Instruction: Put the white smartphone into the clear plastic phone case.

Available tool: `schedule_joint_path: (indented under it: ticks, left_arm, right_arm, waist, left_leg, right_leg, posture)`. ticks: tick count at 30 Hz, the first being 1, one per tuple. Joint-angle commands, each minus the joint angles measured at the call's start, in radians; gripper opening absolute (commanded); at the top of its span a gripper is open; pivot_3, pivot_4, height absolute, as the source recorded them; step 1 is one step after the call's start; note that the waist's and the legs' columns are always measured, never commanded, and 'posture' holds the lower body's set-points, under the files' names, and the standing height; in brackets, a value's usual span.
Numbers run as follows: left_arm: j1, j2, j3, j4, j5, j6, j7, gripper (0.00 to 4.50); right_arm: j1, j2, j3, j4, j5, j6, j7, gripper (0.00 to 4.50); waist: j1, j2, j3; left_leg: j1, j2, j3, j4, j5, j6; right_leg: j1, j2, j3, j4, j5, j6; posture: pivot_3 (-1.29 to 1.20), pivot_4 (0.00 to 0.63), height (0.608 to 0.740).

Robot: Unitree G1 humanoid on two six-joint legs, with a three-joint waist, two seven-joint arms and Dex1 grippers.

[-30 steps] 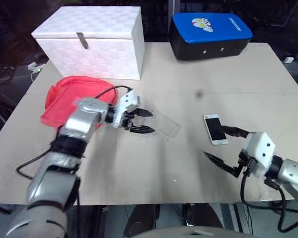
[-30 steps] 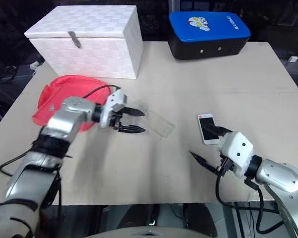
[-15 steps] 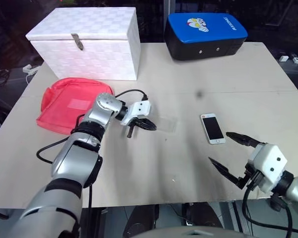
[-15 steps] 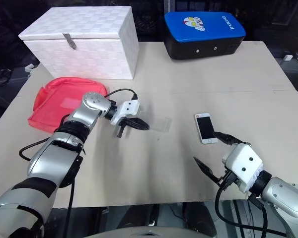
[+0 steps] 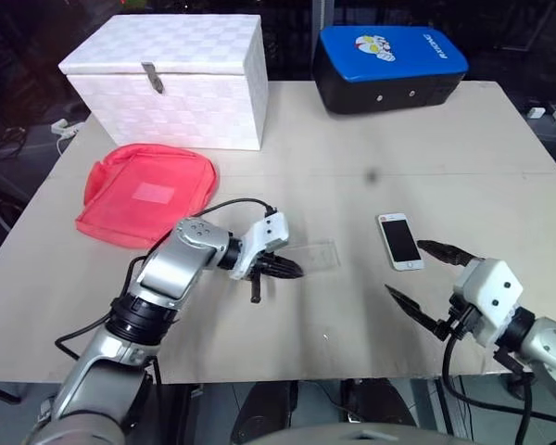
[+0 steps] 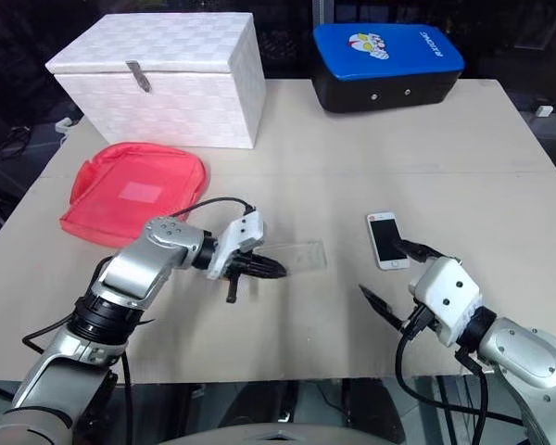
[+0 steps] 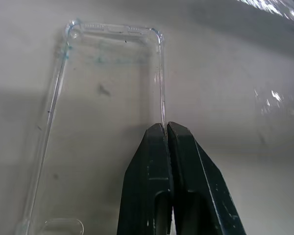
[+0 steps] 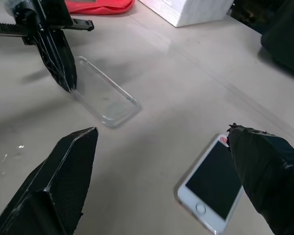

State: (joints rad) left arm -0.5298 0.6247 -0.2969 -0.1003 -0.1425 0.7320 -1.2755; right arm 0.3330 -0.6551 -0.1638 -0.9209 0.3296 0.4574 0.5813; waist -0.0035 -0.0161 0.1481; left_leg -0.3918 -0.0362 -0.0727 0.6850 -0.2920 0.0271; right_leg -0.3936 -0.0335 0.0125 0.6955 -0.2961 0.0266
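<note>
- Black left gripper (image 5: 280,270) fingers are pressed together on one long side wall of the clear plastic phone case (image 5: 313,254). In the left wrist view the tips meet at the rim (image 7: 162,128), so the hold looks thin, on an edge only.
- Risk: the wall is slim and slick. A pull or a lift could let the case slip out or flex and spring away from the tips.
- Risk: dragging the case across the table (image 5: 445,158) could turn it, leaving its open face badly lined up for the phone.
- Right gripper (image 5: 424,278) stands wide apart, holding nothing, touching nothing.
- White smartphone (image 5: 399,241) lies flat, screen up, at about 11 o'clock from the right gripper, just beside its upper finger, and at 3 o'clock from the case, apart from it.
- Risk: the phone lies flush on the table, so a closing finger could push it away rather than grip it.
</note>
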Motion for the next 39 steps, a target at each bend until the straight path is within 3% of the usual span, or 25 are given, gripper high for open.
schedule_joint_path:
  ticks: [1,12,16,18,22,27,37,38,39]
  left_arm:
    - [-0.043,-0.051,-0.041,-0.007,-0.009,-0.005,0.040,0.06]
    - [-0.133,-0.151,-0.130,0.140,0.024,-0.126,0.082,0.06]
    - [-0.125,-0.148,-0.092,0.141,-0.004,-0.175,0.081,1.55]
    - [-0.098,-0.124,-0.037,0.091,-0.053,-0.162,0.070,2.59]
    - [0.002,-0.046,0.123,-0.036,-0.199,-0.126,0.029,4.10]
    - [0.182,0.008,0.343,-0.184,-0.355,-0.145,0.057,4.10]
    - [0.382,0.076,0.563,-0.344,-0.525,-0.191,0.066,4.10]
    - [0.397,0.082,0.569,-0.349,-0.526,-0.198,0.072,4.18]
    - [0.408,0.083,0.575,-0.352,-0.536,-0.203,0.073,4.18]
  right_arm:
    - [0.005,-0.008,-0.019,-0.022,-0.001,0.032,-0.015,4.50]
    - [-0.015,0.023,-0.015,-0.033,-0.003,0.207,-0.122,4.50]
    - [-0.119,0.052,0.038,0.036,0.000,0.314,-0.179,4.50]
    - [-0.194,0.075,0.068,0.096,-0.011,0.358,-0.208,4.50]
    - [-0.322,0.118,0.147,0.224,-0.055,0.400,-0.258,4.50]
    - [-0.430,0.210,0.190,0.391,-0.076,0.459,-0.317,4.50]
    - [-0.470,0.172,0.220,0.491,-0.092,0.562,-0.283,4.50]
    - [-0.471,0.163,0.216,0.497,-0.088,0.567,-0.273,3.98]
    - [-0.472,0.151,0.218,0.501,-0.087,0.569,-0.262,3.77]
  waist:
    - [-0.001,0.000,0.000]
    - [-0.010,0.000,0.000]
    - [-0.010,0.000,0.000]
    - [-0.012,0.000,0.000]
    - [-0.021,0.002,0.001]
    - [-0.012,0.003,0.001]
    - [-0.011,0.004,0.001]
    - [-0.009,0.003,0.001]
    - [-0.006,0.003,0.000]
  left_leg:
    - [0.000,0.000,0.000,0.000,0.000,-0.001]
    - [0.000,0.000,0.001,0.000,0.002,-0.003]
    - [0.000,0.000,0.001,0.000,0.002,-0.003]
    - [0.000,0.000,0.001,0.000,0.002,-0.003]
    - [-0.001,0.000,0.001,-0.001,0.002,-0.004]
    - [0.000,0.000,0.001,-0.002,0.002,-0.004]
    - [0.002,-0.001,0.000,-0.003,0.002,-0.003]
    - [0.002,-0.001,0.000,-0.003,0.002,-0.003]
    - [0.002,-0.001,0.000,-0.003,0.001,-0.003]
  right_leg:
    - [0.000,0.000,0.000,0.000,0.000,0.000]
    - [0.000,0.000,0.001,0.000,0.000,0.000]
    - [0.000,0.000,0.001,0.000,0.000,0.000]
    - [-0.001,0.000,0.001,0.000,0.000,0.000]
    - [-0.002,0.000,0.002,0.000,0.000,0.000]
    - [-0.002,-0.001,0.002,-0.001,0.000,0.000]
    - [-0.001,-0.002,0.002,-0.001,0.000,0.000]
    - [0.000,-0.002,0.002,-0.001,0.000,0.000]
    - [0.000,-0.002,0.001,-0.001,0.000,0.000]
  posture:
    - [0.00,0.150,0.740]
    - [0.00,0.150,0.740]
    - [0.00,0.150,0.740]
    - [0.00,0.150,0.740]
    - [0.00,0.150,0.740]
    - [0.00,0.150,0.740]
    - [0.00,0.150,0.740]
    - [0.00,0.150,0.740]
    - [0.00,0.150,0.740]
